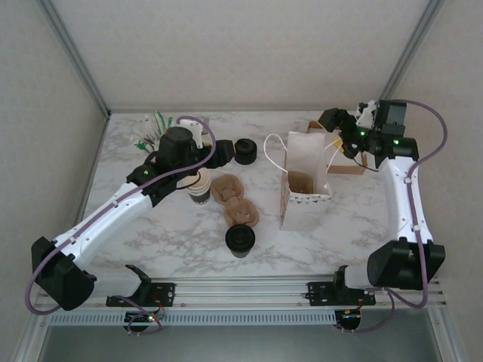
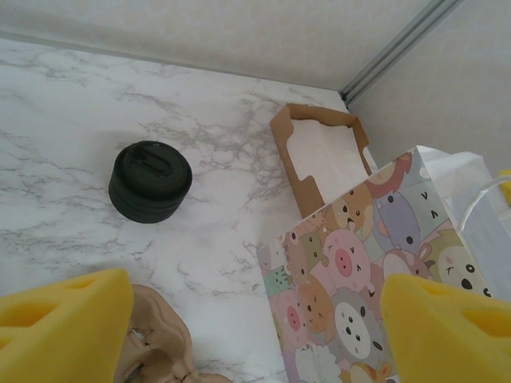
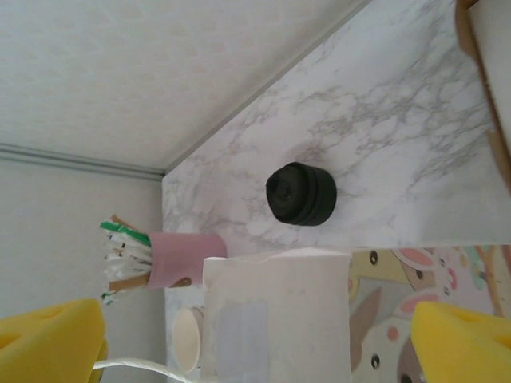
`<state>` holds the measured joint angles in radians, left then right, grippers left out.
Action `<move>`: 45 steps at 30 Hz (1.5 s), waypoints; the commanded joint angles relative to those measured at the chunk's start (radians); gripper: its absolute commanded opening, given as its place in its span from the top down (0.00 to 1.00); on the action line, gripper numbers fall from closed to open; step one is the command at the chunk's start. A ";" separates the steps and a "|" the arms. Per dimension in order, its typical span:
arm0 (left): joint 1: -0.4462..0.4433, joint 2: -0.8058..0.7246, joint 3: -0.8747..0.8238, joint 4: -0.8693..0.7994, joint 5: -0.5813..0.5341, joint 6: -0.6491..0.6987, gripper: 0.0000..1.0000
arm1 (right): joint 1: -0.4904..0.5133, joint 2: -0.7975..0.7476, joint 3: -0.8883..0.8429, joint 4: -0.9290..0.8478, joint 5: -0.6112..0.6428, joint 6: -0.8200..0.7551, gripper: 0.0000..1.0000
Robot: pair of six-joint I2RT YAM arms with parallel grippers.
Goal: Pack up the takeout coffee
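The takeout coffee (image 1: 240, 240), a small dark cup under a black lid, stands upright toward the front of the table, clear of both arms. An animal-print paper bag (image 1: 306, 178) stands open at centre right with a cardboard carrier inside (image 1: 300, 182). My left gripper (image 1: 221, 154) hovers open beside a pile of black lids (image 1: 244, 151), well behind the coffee. In the left wrist view its yellow pads (image 2: 64, 327) frame bare table and the bag (image 2: 375, 263). My right gripper (image 1: 336, 122) is open behind the bag's far rim; its pads (image 3: 463, 343) hold nothing.
A two-cup cardboard carrier lies between the coffee and a stack of lidless cups (image 1: 200, 185). A pink holder of stir sticks (image 3: 172, 257) stands at the back left. A shallow brown box (image 2: 319, 155) sits behind the bag. The black lid pile (image 3: 301, 194) lies on the marble.
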<state>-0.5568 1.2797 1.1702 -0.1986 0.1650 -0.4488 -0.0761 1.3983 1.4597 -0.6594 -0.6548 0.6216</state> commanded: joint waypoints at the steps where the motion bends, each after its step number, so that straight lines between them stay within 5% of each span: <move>1: 0.014 -0.034 -0.012 0.028 0.003 -0.002 0.19 | 0.001 0.038 -0.001 0.072 -0.118 0.030 0.01; 17: 0.016 -0.026 -0.012 0.040 0.022 -0.015 0.19 | 0.070 0.221 0.106 0.083 -0.241 0.021 0.01; 30: 0.016 -0.123 -0.042 0.061 -0.041 -0.025 0.04 | 0.046 0.137 0.321 -0.281 0.309 -0.115 0.01; 36: 0.016 -0.240 -0.113 0.094 -0.103 -0.023 0.00 | 0.103 0.036 0.368 -0.361 0.412 -0.170 0.01; 40: 0.015 -0.313 -0.165 0.109 -0.123 -0.026 0.00 | 0.153 -0.044 0.367 -0.366 0.369 -0.190 0.01; 45: 0.018 -0.399 -0.233 0.089 -0.169 -0.036 0.00 | 0.318 -0.106 0.403 -0.405 0.350 -0.246 0.01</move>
<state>-0.5480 0.9173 0.9665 -0.1169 0.0437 -0.4728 0.1703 1.3148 1.8275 -1.0180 -0.2966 0.4305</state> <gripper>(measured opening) 0.993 0.988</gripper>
